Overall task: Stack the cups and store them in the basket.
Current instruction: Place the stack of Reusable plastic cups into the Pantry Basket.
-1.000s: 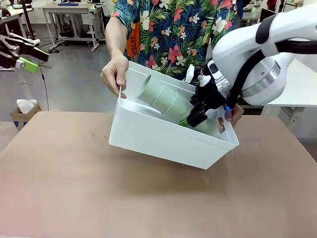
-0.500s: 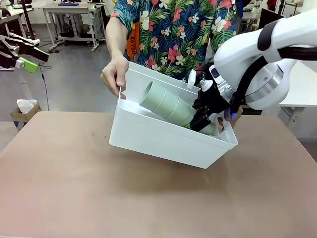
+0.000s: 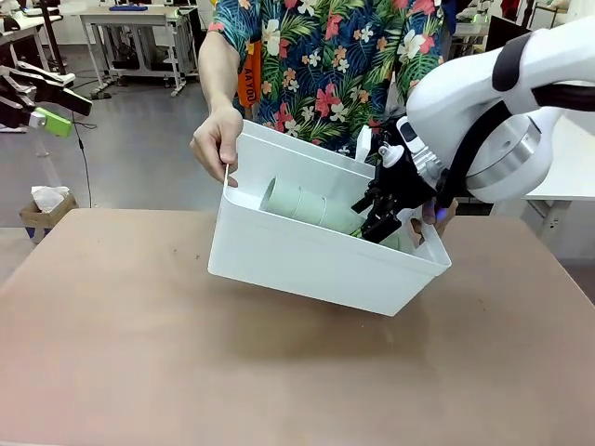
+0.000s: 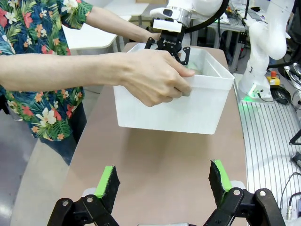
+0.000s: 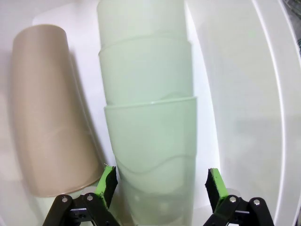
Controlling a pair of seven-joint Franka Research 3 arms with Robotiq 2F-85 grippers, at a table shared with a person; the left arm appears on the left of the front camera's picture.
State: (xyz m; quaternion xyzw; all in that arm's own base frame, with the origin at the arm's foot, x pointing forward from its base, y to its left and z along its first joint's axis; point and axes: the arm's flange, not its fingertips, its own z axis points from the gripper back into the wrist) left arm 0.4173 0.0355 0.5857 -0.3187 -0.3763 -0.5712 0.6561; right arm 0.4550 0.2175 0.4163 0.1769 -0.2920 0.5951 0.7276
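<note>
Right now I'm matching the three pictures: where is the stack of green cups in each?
Front view: stack of green cups lies inside the tilted basket.
Left wrist view: hidden behind the basket wall.
Right wrist view: centre, beside the brown cup.
Shared landmark: the basket.

A robotics lab: beyond the left gripper's fingers (image 4: 108,181) stands a white robot arm base (image 4: 263,52) with a red stop button (image 4: 273,74) on a ribbed metal floor (image 4: 270,141), and workbenches (image 3: 139,28) line the grey-floored room.

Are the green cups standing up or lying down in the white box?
Lying down. The stacked green cups rest on their sides inside the tilted white box, beside a tan cup.
</note>
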